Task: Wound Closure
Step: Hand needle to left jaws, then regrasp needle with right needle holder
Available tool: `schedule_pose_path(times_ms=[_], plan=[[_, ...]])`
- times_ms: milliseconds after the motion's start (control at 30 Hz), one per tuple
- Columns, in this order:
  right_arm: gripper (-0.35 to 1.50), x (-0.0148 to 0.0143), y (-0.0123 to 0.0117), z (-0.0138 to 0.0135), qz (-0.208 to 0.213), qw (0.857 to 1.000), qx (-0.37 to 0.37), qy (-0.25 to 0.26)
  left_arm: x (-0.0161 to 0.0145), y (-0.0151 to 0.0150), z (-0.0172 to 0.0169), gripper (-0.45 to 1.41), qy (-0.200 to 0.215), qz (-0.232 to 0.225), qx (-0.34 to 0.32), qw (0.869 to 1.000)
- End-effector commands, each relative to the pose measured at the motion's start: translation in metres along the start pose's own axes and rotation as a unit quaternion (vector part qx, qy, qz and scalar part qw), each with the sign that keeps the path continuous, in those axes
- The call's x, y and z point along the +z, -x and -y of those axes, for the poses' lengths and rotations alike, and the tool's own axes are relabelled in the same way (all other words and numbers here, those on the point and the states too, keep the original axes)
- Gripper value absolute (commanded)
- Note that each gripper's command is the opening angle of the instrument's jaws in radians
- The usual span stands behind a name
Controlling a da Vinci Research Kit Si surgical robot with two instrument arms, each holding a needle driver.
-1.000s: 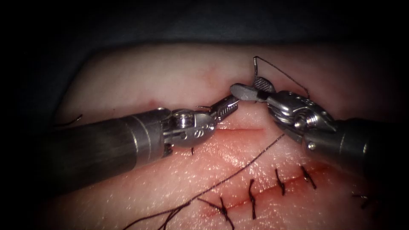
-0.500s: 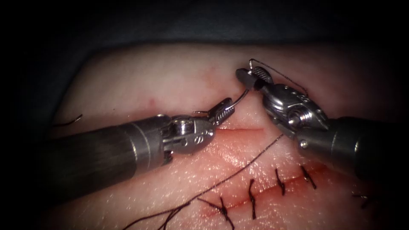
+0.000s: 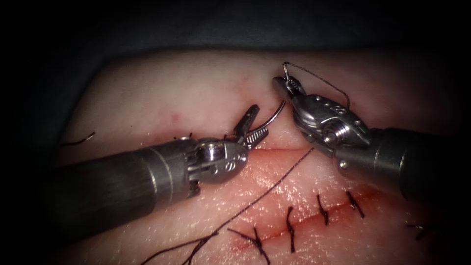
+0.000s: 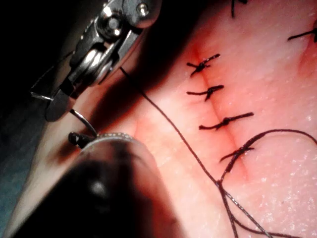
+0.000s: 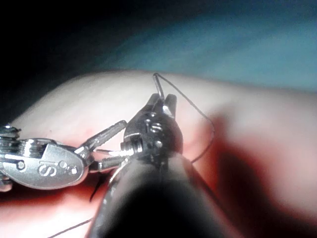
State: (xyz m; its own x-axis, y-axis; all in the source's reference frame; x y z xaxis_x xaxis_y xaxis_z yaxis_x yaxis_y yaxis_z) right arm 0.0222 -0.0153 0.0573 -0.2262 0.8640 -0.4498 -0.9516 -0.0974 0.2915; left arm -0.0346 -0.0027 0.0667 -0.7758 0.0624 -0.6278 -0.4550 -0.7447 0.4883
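The tissue [image 3: 186, 93] has an open cut that lies between the two tools. My right tool [image 3: 282, 84] is shut on the curved needle [image 3: 275, 114] near its thread end, above the tissue and clear of it. The needle's other end curves down between the parted jaws of my left tool [image 3: 261, 119], which grips nothing. Thread [image 3: 324, 83] loops from the needle's end over the right tool. In the right wrist view the right tool [image 5: 161, 101] clamps the needle [image 5: 157, 83], with the left tool [image 5: 106, 144] beside it. The needle [image 4: 84, 119] also shows in the left wrist view.
Several dark stitches [image 3: 321, 208] close a separate cut at the lower right, with red fluid [image 3: 274, 234] along it. A long thread [image 3: 255, 196] runs from behind the right tool toward the lower left. A cut end of thread [image 3: 81, 140] lies at the far left. The stitches [image 4: 225, 121] appear in the left wrist view.
The right tool's jaws closed on the needle near its thread end. The left tool's jaws, shut on the needle before, have opened and let it go.
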Motion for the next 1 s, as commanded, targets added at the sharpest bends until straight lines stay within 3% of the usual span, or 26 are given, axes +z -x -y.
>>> schedule_pose_path(times_ms=[33, 133, 167, 233, 367, 467, 500, 533, 700, 1000], plan=[[-0.35, 0.0005, -0.0004, 0.0007, 0.0, 1.0, -0.011, -0.01, 0.0008, -0.0003, 0.0002, 0.27, 0.001, -0.002, -0.008, 1.0], [-0.35, 0.0005, -0.0008, 0.0005, 0.0, 0.996, -0.072, -0.057, 0.0005, -0.0001, 0.0008, 0.56, 0.007, -0.007, -0.041, 0.999], [-0.35, 0.0005, -0.001, 0.0004, -0.007, 0.991, -0.102, -0.089, 0.0002, 0.0, 0.0014, 0.62, 0.032, -0.035, -0.067, 0.997], [-0.35, 0.0004, -0.0011, 0.0002, -0.007, 0.988, -0.111, -0.108, 0.0, 0.0001, 0.0017, 0.62, 0.052, -0.05, -0.081, 0.994], [-0.35, 0.0002, -0.0014, -0.0007, -0.016, 0.973, -0.169, -0.156, -0.001, 0.0006, 0.0033, 0.47, 0.152, -0.111, -0.124, 0.974], [-0.35, 0.0002, -0.0016, -0.0014, -0.031, 0.956, -0.211, -0.202, -0.0012, 0.0008, 0.0045, 0.42, 0.227, -0.155, -0.159, 0.948], [-0.35, 0.0002, -0.0018, -0.0018, -0.047, 0.94, -0.248, -0.227, -0.0013, 0.0009, 0.0051, 0.42, 0.268, -0.175, -0.182, 0.93], [-0.35, 0.0002, -0.0018, -0.0018, -0.047, 0.94, -0.248, -0.227, -0.0013, 0.0009, 0.0051, 0.42, 0.268, -0.175, -0.182, 0.93], [-0.35, 0.0003, -0.0023, -0.0022, -0.089, 0.918, -0.277, -0.269, -0.0005, 0.001, 0.0062, 0.49, 0.354, -0.186, -0.248, 0.882], [-0.35, 0.0008, -0.0034, -0.0017, -0.159, 0.882, -0.291, -0.334, 0.0022, 0.0014, 0.0072, 0.59, 0.418, -0.179, -0.35, 0.819]])
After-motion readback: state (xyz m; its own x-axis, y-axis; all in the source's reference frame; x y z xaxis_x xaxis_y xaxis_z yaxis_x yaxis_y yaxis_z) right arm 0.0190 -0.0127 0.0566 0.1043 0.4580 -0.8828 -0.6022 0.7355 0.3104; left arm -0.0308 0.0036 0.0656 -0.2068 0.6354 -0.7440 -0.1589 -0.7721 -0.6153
